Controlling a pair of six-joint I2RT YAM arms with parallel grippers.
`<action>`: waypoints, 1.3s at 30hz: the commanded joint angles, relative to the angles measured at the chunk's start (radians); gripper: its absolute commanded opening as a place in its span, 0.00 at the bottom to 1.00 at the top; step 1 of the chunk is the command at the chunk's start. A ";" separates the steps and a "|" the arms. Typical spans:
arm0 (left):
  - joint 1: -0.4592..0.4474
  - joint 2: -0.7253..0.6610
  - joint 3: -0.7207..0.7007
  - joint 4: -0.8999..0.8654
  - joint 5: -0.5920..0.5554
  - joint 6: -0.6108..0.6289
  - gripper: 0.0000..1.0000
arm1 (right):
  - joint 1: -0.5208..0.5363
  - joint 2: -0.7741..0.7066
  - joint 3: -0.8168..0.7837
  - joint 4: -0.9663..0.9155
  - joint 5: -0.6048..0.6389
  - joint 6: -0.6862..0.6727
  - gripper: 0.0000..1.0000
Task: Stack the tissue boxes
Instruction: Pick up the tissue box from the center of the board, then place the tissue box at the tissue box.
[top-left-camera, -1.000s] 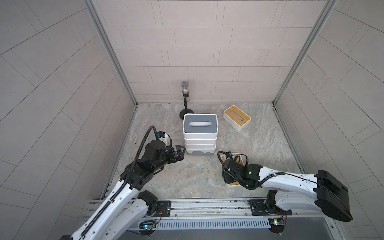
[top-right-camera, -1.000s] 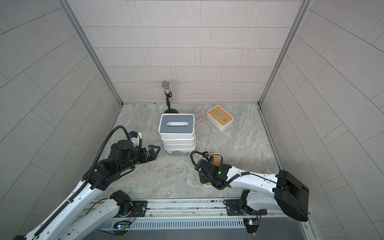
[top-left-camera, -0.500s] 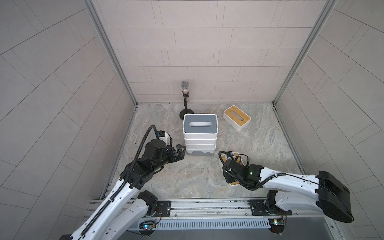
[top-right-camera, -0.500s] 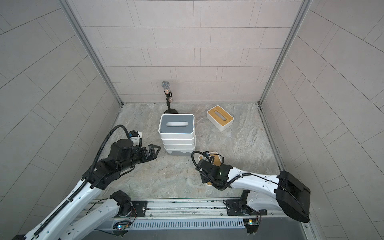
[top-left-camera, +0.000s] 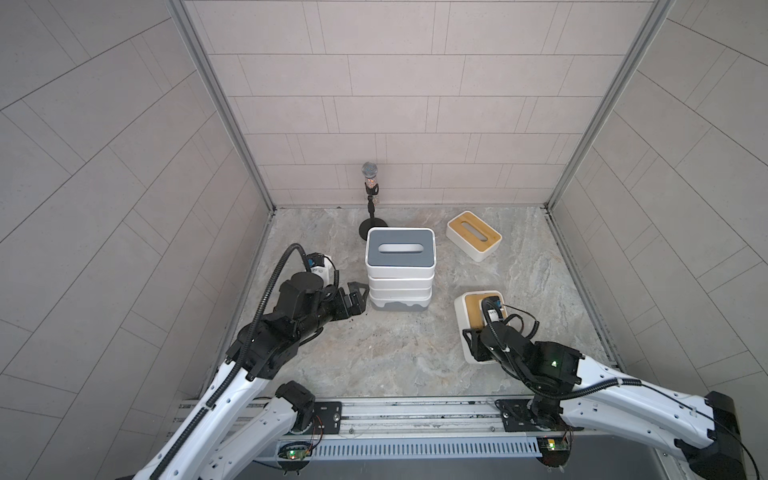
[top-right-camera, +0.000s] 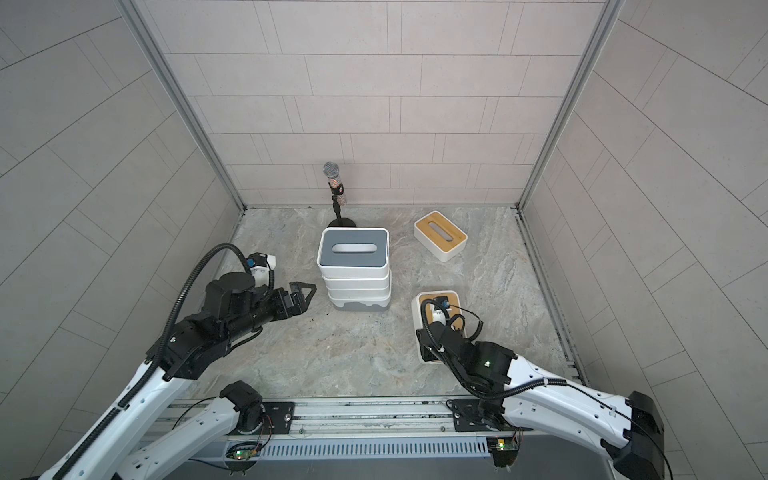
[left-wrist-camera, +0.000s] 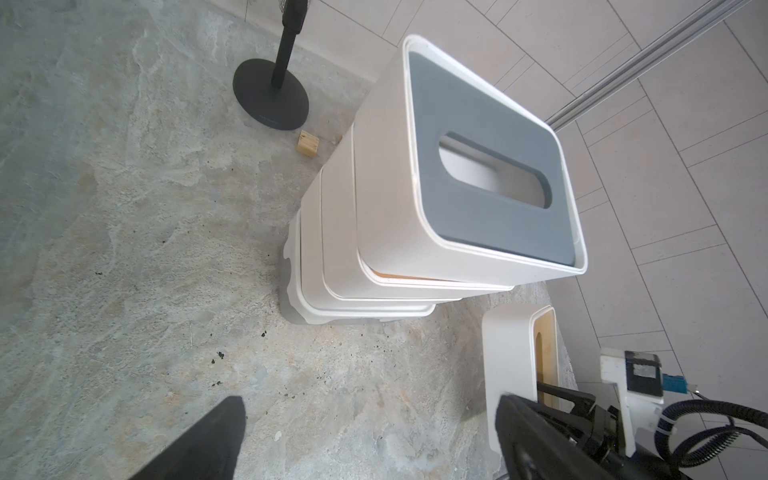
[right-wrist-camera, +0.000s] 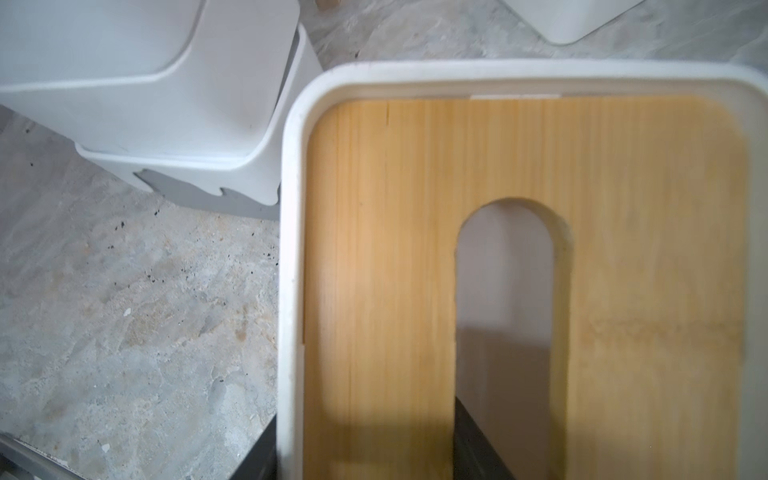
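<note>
A stack of several white tissue boxes stands mid-table, topped by a grey slotted lid; its lowest box has a grey base. A bamboo-lidded tissue box lies alone at the back right. A second bamboo-lidded box sits front right. My right gripper is shut on its long side wall, one finger outside and one down in the lid slot. My left gripper stands open and empty, left of the stack's base.
A microphone on a black stand rises behind the stack. A small wooden cube lies by the stand's base. Tiled walls close in three sides; a metal rail runs along the front.
My right gripper has closed on the near bamboo-lidded box's wall. The left arm has shifted slightly to the left.
</note>
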 joint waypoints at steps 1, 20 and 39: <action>0.002 -0.008 0.069 -0.046 -0.025 0.027 1.00 | -0.023 -0.052 0.073 -0.086 0.105 -0.037 0.37; 0.002 0.188 0.448 -0.144 0.181 0.103 1.00 | -0.061 0.055 0.574 -0.199 -0.040 -0.458 0.33; -0.188 0.418 0.530 0.142 0.222 -0.021 1.00 | -0.061 0.291 0.789 -0.076 -0.334 -0.690 0.24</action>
